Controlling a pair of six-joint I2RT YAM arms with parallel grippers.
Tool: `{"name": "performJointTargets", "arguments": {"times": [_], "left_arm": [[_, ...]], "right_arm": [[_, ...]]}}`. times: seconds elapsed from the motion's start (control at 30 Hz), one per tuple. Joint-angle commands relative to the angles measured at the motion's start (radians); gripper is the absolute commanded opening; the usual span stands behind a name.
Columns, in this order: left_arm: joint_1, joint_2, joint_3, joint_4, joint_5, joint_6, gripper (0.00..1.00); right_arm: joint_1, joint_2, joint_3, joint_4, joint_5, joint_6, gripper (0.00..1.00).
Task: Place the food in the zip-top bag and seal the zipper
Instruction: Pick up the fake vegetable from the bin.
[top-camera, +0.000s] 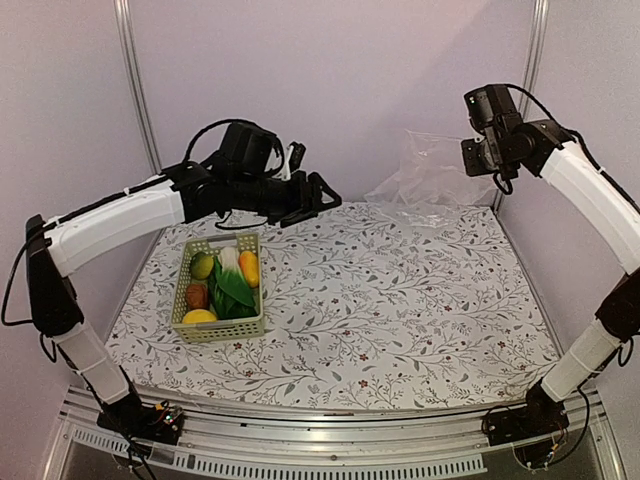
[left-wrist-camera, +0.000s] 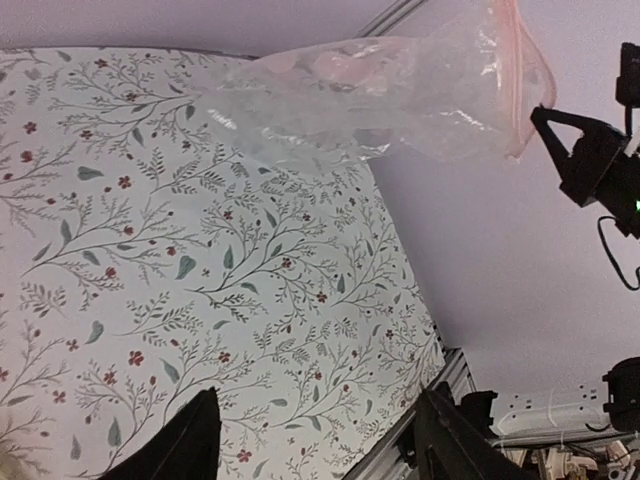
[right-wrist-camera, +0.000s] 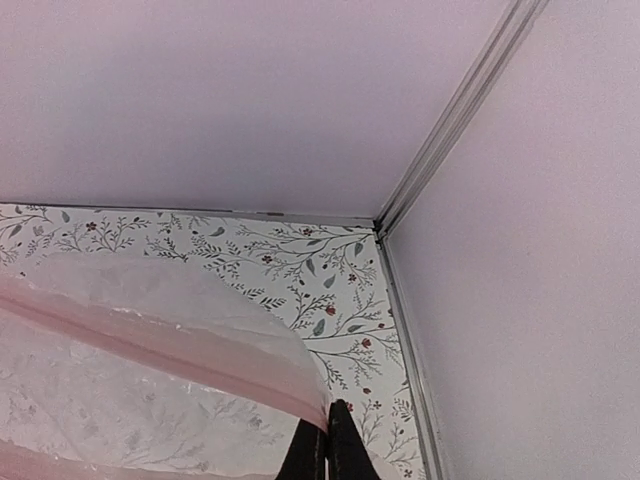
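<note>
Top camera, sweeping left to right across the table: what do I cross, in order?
Pale green basket holding the food → left gripper, open above the table → zip-top bag at the far edge → right gripper, pinched shut on the bag's edge.

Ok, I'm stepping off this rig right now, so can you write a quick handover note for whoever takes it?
Left gripper: open, empty, in the air past the far end of the basket.
Right gripper: shut on the zip-top bag at its zipper, holding it up at the far right corner of the table.
Food: all in the basket, on the left side.
Done: bag gripped at its mouth edge.
Left: move every piece into the bag, then seal the zipper.
</note>
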Motion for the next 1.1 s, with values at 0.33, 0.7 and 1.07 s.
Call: {"name": "performJointTargets", "arguments": {"times": [0.33, 0.7, 1.07], "left_arm": [[0.124, -0.259, -0.419, -0.482, -0.358, -0.056, 0.76], [0.162, -0.237, -0.529, -0.454, -0.401, -0.191, 0.77], [0.217, -0.126, -0.591, -0.280, -0.340, -0.207, 0.78]], "right_arm": [[0.118, -0.076, -0.387, 0.008, -0.270, 0.174, 0.00], [0.171, -0.017, -0.415, 0.048, -0.405, 0.229, 0.00], [0.171, -0.039, -0.418, 0.031, -0.433, 0.223, 0.00]]}}
